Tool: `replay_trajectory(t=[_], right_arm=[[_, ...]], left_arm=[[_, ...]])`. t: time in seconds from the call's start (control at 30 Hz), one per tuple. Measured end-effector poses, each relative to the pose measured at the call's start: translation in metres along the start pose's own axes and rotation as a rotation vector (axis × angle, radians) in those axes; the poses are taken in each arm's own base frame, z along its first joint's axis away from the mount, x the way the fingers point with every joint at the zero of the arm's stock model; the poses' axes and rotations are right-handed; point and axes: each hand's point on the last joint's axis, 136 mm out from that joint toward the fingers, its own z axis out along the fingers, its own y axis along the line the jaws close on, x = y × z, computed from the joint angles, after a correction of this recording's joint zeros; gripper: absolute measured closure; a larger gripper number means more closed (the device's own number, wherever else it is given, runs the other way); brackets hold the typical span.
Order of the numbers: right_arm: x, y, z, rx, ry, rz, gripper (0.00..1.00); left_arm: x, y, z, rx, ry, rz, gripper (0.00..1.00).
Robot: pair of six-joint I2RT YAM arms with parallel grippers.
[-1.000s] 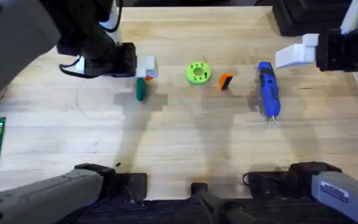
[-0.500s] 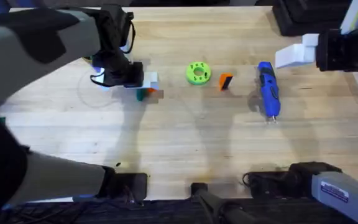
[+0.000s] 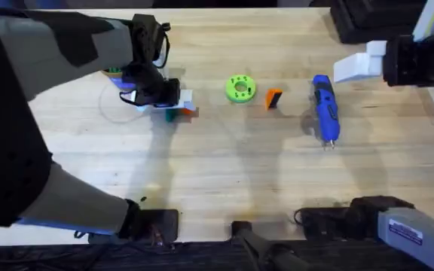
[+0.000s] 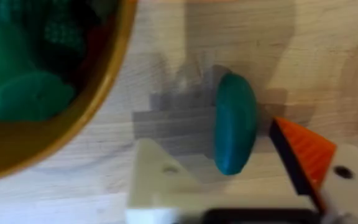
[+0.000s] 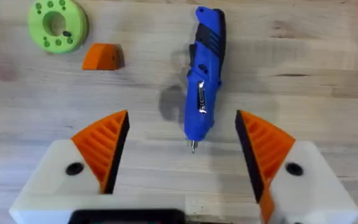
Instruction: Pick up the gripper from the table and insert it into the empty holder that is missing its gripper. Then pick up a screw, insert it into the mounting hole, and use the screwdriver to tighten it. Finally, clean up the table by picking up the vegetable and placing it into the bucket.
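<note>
- The gripper (image 3: 274, 98), a small orange wedge, lies loose on the desk toward the far edge, between the lime-green disc (image 3: 239, 88) and the screwdriver (image 3: 325, 108); the right wrist view shows it (image 5: 102, 56) just beside the disc (image 5: 58, 25).
- The screwdriver lies flat on the wood, thin metal tip toward the near edge.
- The vegetable (image 4: 234, 123) lies on the desk at the left gripper (image 3: 178, 102), in the gap between a bare white holder (image 4: 160, 180) with no pad and 1 orange ribbed finger (image 4: 303, 152); the claw is spread and does not pinch it.
- The bucket (image 4: 73, 118) stands close beside the vegetable, its tan rim curving around green contents.
- The right gripper (image 5: 182, 152) hangs open over the screwdriver's tip end, 2 orange pads wide apart, nothing between them; overhead it sits near the right edge (image 3: 360, 66).
</note>
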Motion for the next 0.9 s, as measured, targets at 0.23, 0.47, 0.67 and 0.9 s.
replay_trajectory(t=[0.23,0.47,0.67,0.9], right_arm=[[0.0,0.0,0.0,0.0,0.0,0.0,0.012],[0.0,0.0,0.0,0.0,0.0,0.0,0.012],[0.0,0.0,0.0,0.0,0.0,0.0,0.013],[0.0,0.0,0.0,0.0,0.0,0.0,0.012]], left_arm=[[-0.002,-0.011,-0.001,0.051,-0.005,0.011,0.843],[-0.002,-0.013,-0.001,0.06,-0.006,0.013,0.983],[-0.002,-0.013,-0.001,0.061,-0.006,0.013,0.983],[-0.004,-0.012,-0.003,0.055,-0.01,0.013,0.983]])
